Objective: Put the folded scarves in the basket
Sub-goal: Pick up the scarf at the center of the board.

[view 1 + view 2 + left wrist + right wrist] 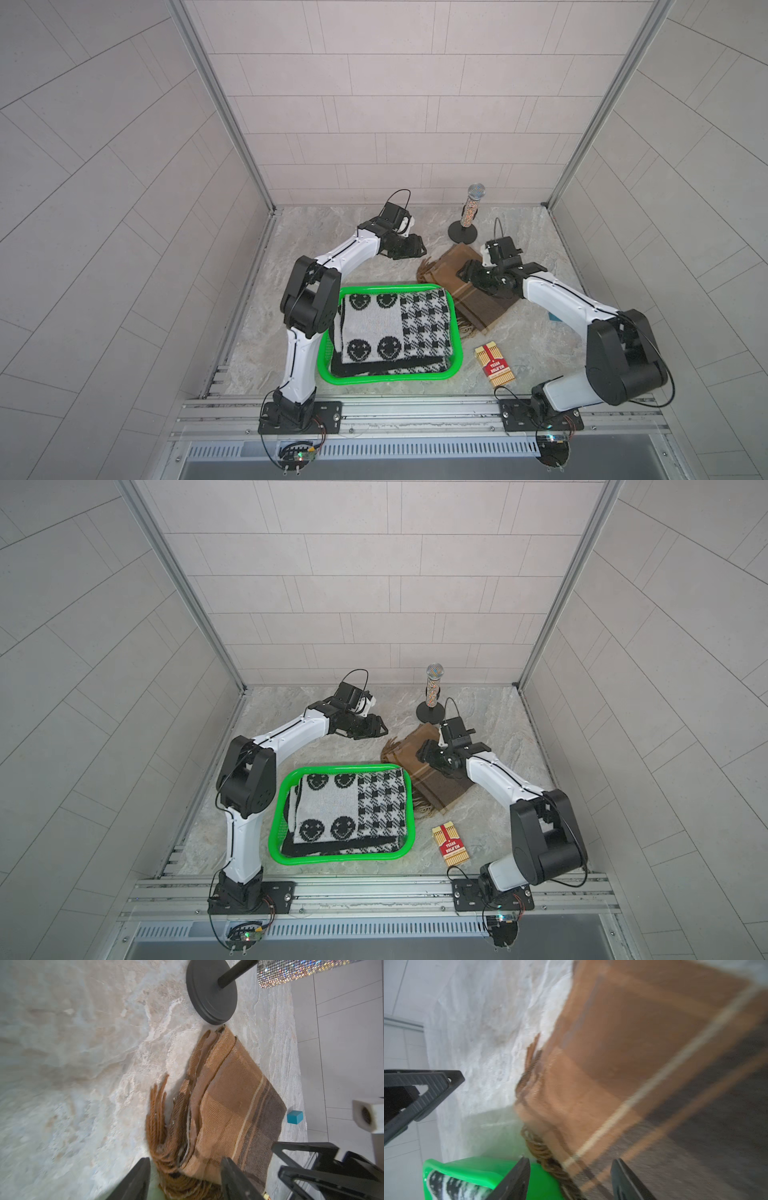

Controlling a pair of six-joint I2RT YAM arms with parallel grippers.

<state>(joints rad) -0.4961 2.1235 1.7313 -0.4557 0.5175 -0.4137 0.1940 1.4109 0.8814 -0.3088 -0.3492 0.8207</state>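
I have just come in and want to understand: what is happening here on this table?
A folded black-and-white scarf lies in the green basket. A folded brown scarf lies on the table beside it. The robot's left pincer and right pincer are both open near the brown scarf, holding nothing.

Marbled counter [540, 353] carries a green basket [386, 379]; brown scarf [478, 307] just right of it, microphone stand [462, 232] farther back, card box [494, 365] front-right.
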